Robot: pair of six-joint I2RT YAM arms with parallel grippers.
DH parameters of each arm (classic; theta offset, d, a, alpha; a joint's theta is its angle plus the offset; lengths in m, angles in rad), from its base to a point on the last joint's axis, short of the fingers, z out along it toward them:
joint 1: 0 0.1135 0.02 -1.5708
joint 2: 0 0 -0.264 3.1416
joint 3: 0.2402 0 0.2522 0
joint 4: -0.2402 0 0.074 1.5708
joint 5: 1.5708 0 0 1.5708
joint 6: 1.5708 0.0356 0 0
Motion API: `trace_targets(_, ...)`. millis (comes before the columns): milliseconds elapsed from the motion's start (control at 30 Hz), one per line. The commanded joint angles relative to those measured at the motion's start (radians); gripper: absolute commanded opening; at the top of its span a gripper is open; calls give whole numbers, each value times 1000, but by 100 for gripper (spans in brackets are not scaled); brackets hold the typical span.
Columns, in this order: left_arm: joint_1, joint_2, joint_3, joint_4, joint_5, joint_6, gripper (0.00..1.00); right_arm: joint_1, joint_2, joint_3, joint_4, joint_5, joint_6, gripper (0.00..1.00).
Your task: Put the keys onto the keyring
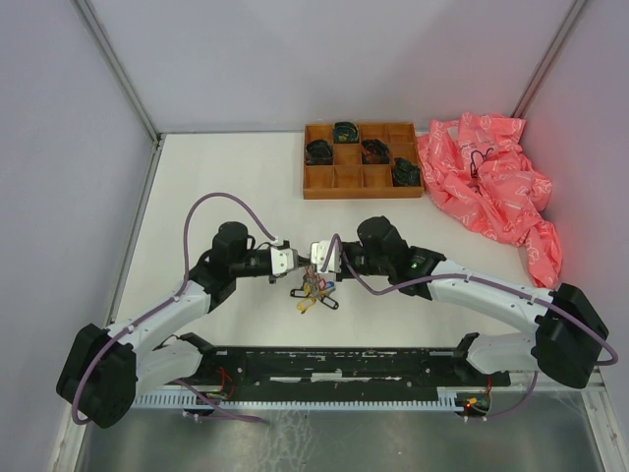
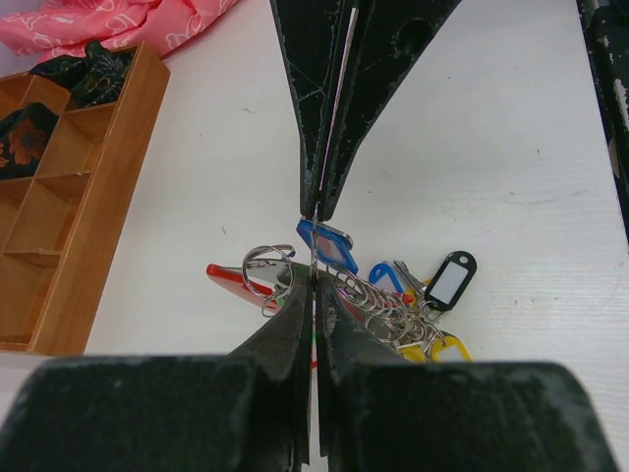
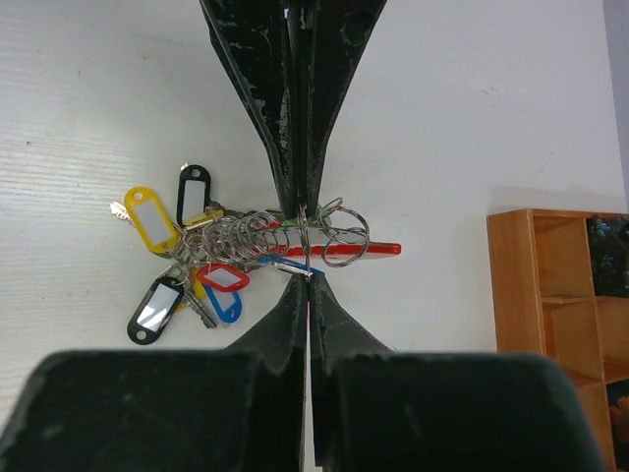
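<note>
My left gripper (image 1: pixel 298 261) and right gripper (image 1: pixel 313 258) meet tip to tip above the table's middle, both shut. Between their tips stands the keyring (image 2: pixel 313 246), a thin wire ring seen edge-on, pinched from opposite sides. In the right wrist view the same keyring (image 3: pixel 305 239) runs from my right gripper (image 3: pixel 308 280) up to the left fingers (image 3: pixel 285 147). Under it hang and lie the keys (image 3: pixel 211 251) with yellow, black, red and blue tags, several small rings and the red strap (image 3: pixel 378 250). A blue tag (image 2: pixel 329 246) sits right beside the ring. The left gripper (image 2: pixel 313 283) shows at the bottom of its own view.
A brown wooden compartment tray (image 1: pixel 359 194) with dark coiled items stands at the back. Crumpled pink plastic (image 1: pixel 486 177) lies at the back right. The tray's wall (image 2: pixel 98 197) is to the left in the left wrist view. A black rail (image 1: pixel 344 362) runs along the near edge.
</note>
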Motion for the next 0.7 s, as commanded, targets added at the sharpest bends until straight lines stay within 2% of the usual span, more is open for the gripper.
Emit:
trace_targets(0,1,-18,32,25,45,50,3,6,-15,36,28,-21,-9,1)
trace_targets(667,1,-21,36,30,81,47,3,19,8,33,83,-48,14,1)
